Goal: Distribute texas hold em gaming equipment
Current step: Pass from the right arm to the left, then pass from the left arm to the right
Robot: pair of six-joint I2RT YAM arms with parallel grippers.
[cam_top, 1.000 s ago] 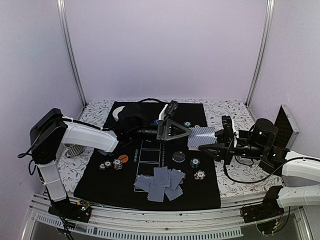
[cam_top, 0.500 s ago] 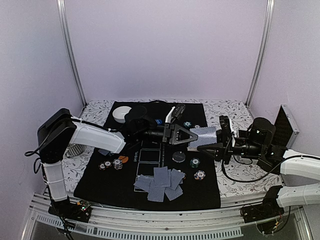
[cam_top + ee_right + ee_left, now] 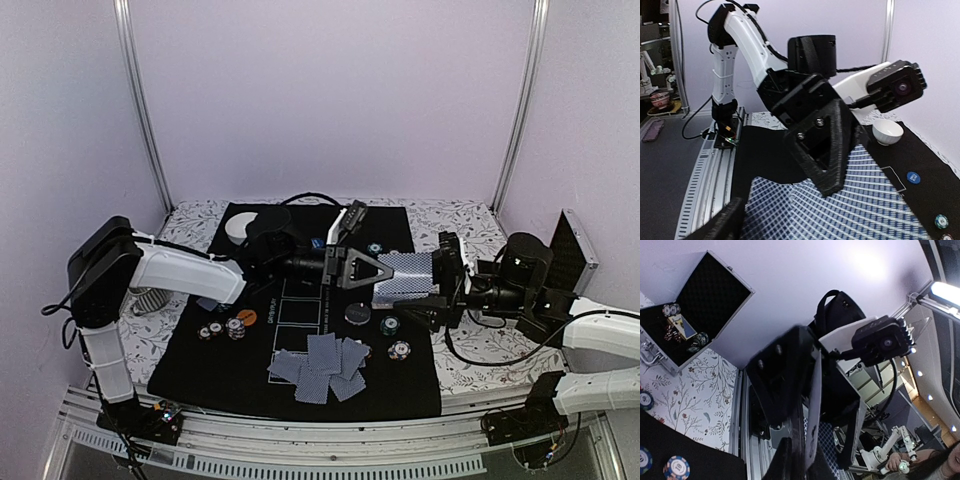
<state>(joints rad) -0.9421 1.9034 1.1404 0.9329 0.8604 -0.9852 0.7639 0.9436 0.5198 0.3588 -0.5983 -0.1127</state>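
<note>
Cards (image 3: 320, 368) with blue-grey backs lie fanned in an overlapping heap near the front edge of the black mat (image 3: 200, 365), which covers the middle of the flower-patterned tabletop (image 3: 470, 345). Just right of the heap sits a red chip stack (image 3: 400, 350). A little farther back are a teal chip stack (image 3: 390, 324) and a black disc (image 3: 357, 313). On the left side of the mat, two small chip stacks (image 3: 211, 330) sit beside an orange disc (image 3: 243, 318). Above the middle of the mat, the two arms meet around the held cards (image 3: 405, 275), which hang in the air well clear of the heap. The left pincer (image 3: 378, 272) is closed narrow on their left end. Its wrist view shows a thin pale edge pressed between its dark fingers, and the right wrist view shows one of its black triangular fingers (image 3: 825, 150) lying flat on the checked backs. Whether it holds a full deck or only a few cards is hard to judge from these angles. The right pincer (image 3: 436, 283) stands at the other end of the held cards, and its jaws look spread wide, one above and one below, rather than pinching. Farther back on the mat are a second teal chip (image 3: 374, 248) and a blue disc (image 3: 315, 242), with a white bowl (image 3: 240, 228) at the far left corner. At the far right of the tabletop, an open metal case (image 3: 572, 250) stands with some chips inside.
</note>
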